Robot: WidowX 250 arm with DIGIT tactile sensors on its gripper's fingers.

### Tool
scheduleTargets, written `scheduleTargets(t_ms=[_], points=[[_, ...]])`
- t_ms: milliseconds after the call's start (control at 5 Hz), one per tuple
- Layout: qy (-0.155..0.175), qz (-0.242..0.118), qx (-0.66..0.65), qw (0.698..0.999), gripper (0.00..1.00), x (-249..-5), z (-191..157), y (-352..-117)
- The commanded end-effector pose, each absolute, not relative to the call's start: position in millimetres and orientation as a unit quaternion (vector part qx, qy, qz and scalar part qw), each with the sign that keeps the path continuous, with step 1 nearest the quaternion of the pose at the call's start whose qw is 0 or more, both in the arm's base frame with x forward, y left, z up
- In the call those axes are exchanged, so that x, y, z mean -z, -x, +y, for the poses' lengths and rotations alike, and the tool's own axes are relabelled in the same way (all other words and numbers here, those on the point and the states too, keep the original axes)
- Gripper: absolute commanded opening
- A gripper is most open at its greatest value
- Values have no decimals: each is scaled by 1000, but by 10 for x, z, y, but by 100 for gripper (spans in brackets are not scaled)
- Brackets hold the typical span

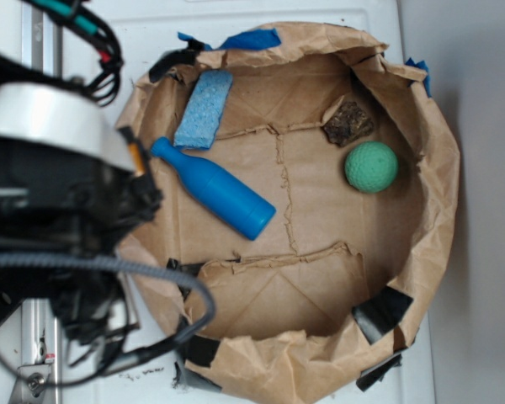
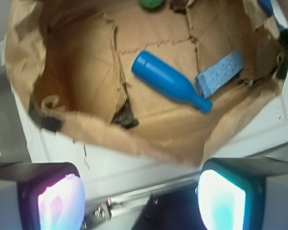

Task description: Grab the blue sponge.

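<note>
The blue sponge [image 1: 204,109], a pale speckled block, lies at the upper left inside the brown paper basin [image 1: 438,168], leaning on its wall. In the wrist view the blue sponge [image 2: 221,72] is at the upper right, just past the neck of a glossy blue bottle [image 2: 170,81]. My gripper [image 2: 141,201] is open, its two glowing pads [image 2: 60,201] wide apart with nothing between them. It hangs outside the basin, over the white table and a metal rail, well short of the sponge. In the exterior view only the black arm [image 1: 59,210] shows at the left.
The blue bottle [image 1: 215,189] lies diagonally right beside the sponge. A green ball [image 1: 371,167] and a dark brown lump [image 1: 348,124] sit at the far side. The crumpled paper rim [image 2: 149,139] rises between gripper and objects.
</note>
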State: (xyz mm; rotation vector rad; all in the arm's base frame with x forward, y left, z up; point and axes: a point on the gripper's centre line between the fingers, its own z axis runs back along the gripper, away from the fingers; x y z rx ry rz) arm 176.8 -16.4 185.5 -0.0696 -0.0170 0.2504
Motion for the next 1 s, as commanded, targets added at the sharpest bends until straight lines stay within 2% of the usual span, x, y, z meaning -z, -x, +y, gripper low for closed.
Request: scheduleTargets(t_ms=[0,200,400,600,800], points=[[39,-39,-174,983,100,-1932,1,-2202],[44,-59,-215,974,100,-1863,56,-2403],[35,-88,-297,950,100,-1693,129,-2517],[-25,-133,-407,903,100,-1549,294,-2551],[-25,-133,-407,903,100,-1549,294,-2551]])
